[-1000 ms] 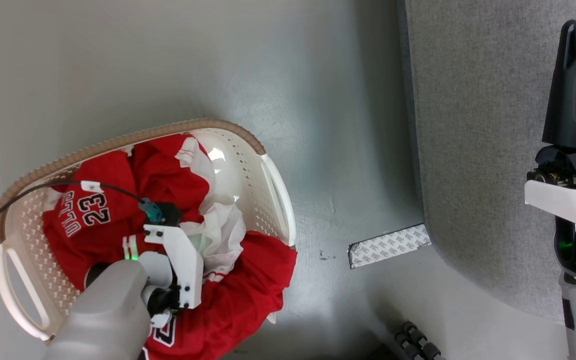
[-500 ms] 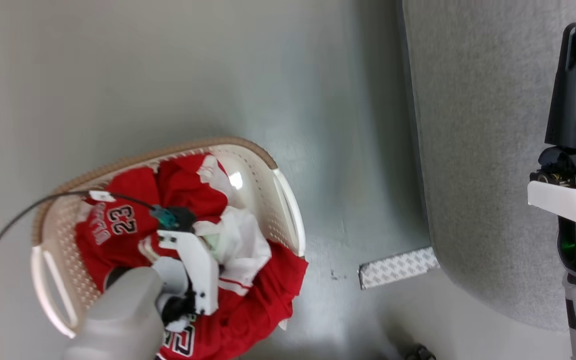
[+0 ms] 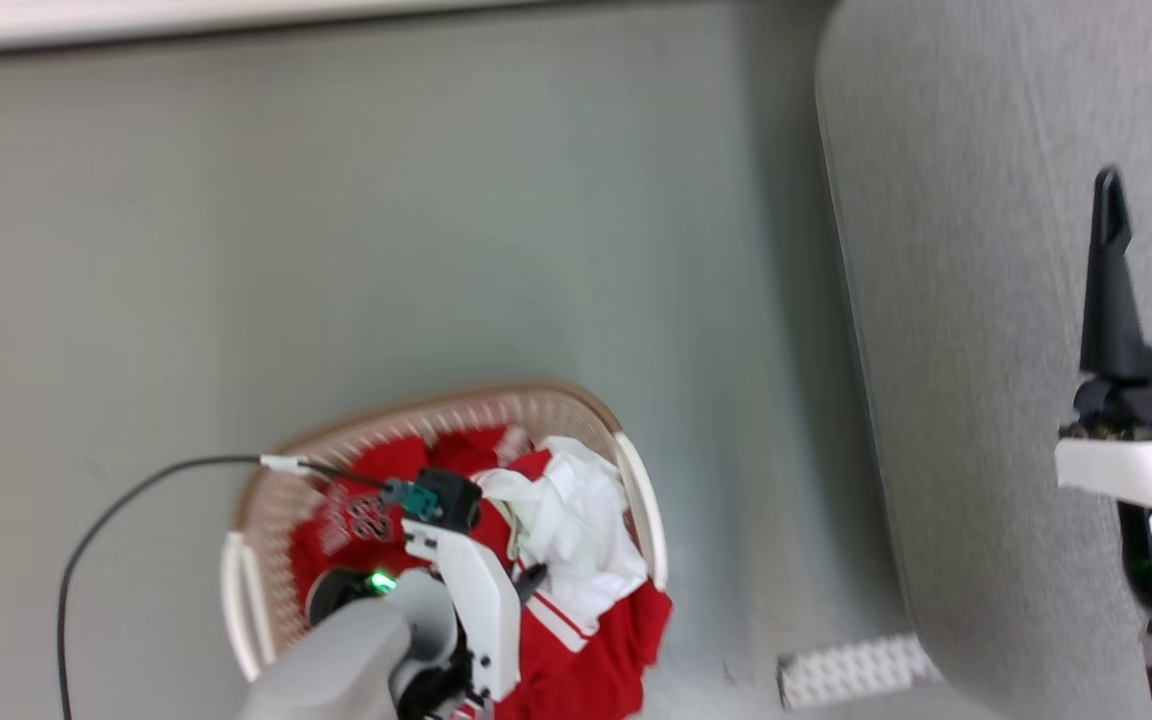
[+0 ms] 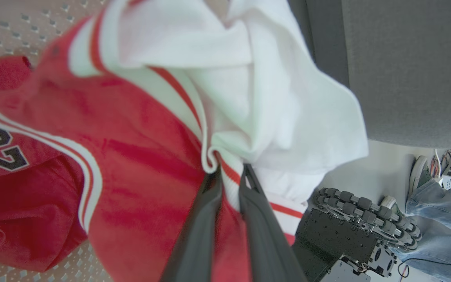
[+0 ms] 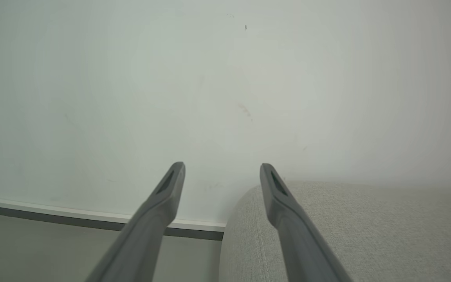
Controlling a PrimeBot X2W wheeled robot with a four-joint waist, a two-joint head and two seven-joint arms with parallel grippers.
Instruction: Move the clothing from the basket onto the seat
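The red-and-white jersey (image 4: 139,156) lies bunched in the laundry basket (image 3: 406,408), with one red part spilling over the rim on the seat's side. The left gripper (image 4: 229,172) has its two fingers pinched almost together on a fold of striped trim, where red meets white. The grasp looks made, but the garment has not left the basket. Lifting it clear and carrying it over the floor (image 3: 436,200) to the grey seat (image 3: 986,300) remains. The right gripper (image 5: 222,168) stands spread wide and empty beside the seat's rounded edge.

clothing (image 3: 576,530) in basket (image 3: 641,505), part over rim, basket on floor (image 3: 436,250) L of seat (image 3: 976,300), tape strip (image 3: 851,672) by seat edge
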